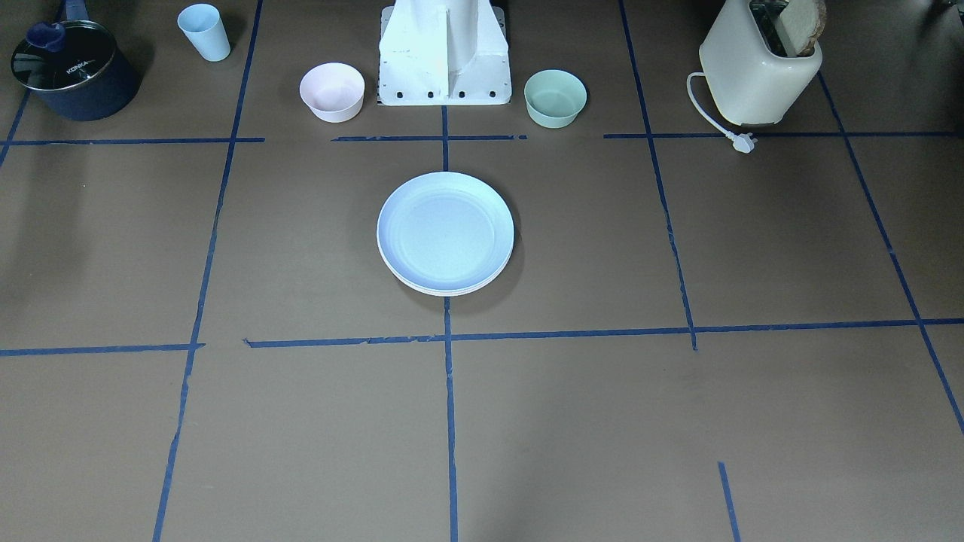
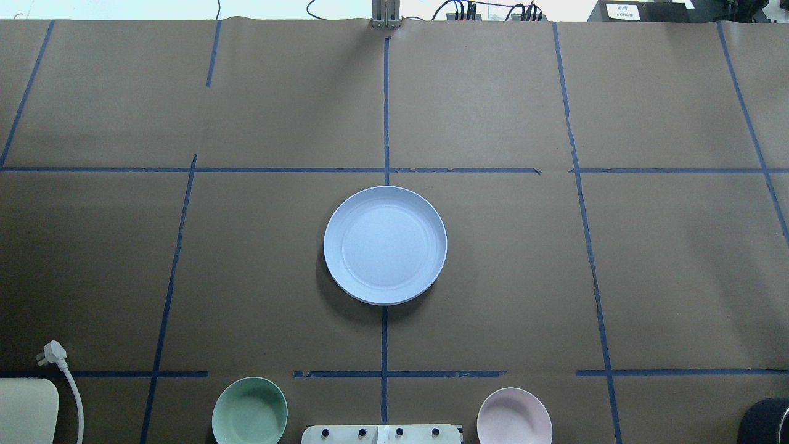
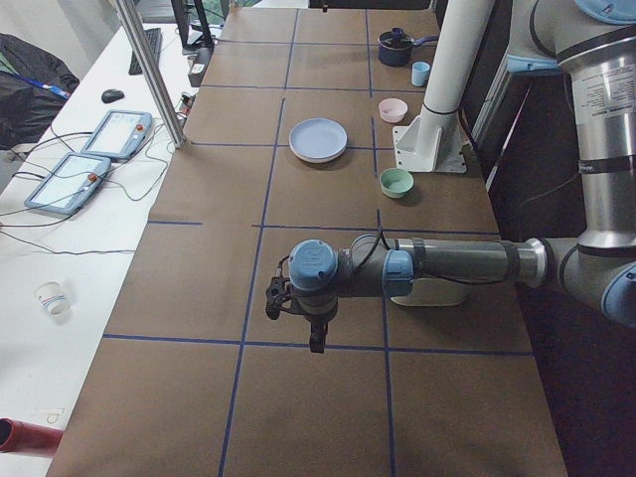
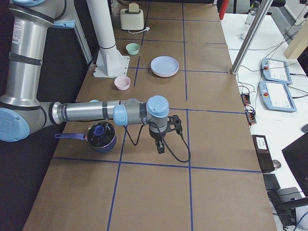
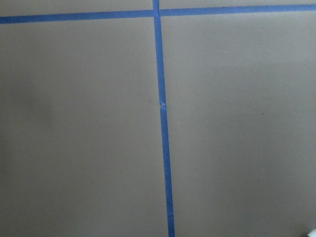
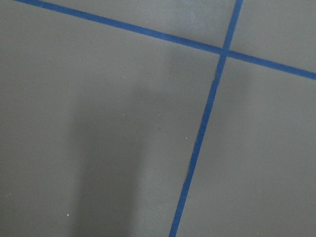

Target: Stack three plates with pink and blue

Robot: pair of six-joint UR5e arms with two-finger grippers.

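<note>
Farthest to the left of the stack of plates, well apart from it, the left gripper hangs pointing down over bare table. Only the side view shows it, so I cannot tell how far its jaws are open; nothing seems to hang from it. Its wrist camera sees only brown paper and blue tape.

Nearer the stack, but on the robot's side of it, stand a toaster with its plug lying loose, then a green bowl.

The stack itself sits in the middle, over a single tape line, probably so either arm can reach it. A blue plate is on top; layered rims show beneath it, and they look pinkish from the right side. The stacking looks done.

Right of the stack come a pink bowl, a dark pot and a pale blue cup.

Farthest right, the right gripper also points down, well clear of the stack. Its opening cannot be told either.
</note>
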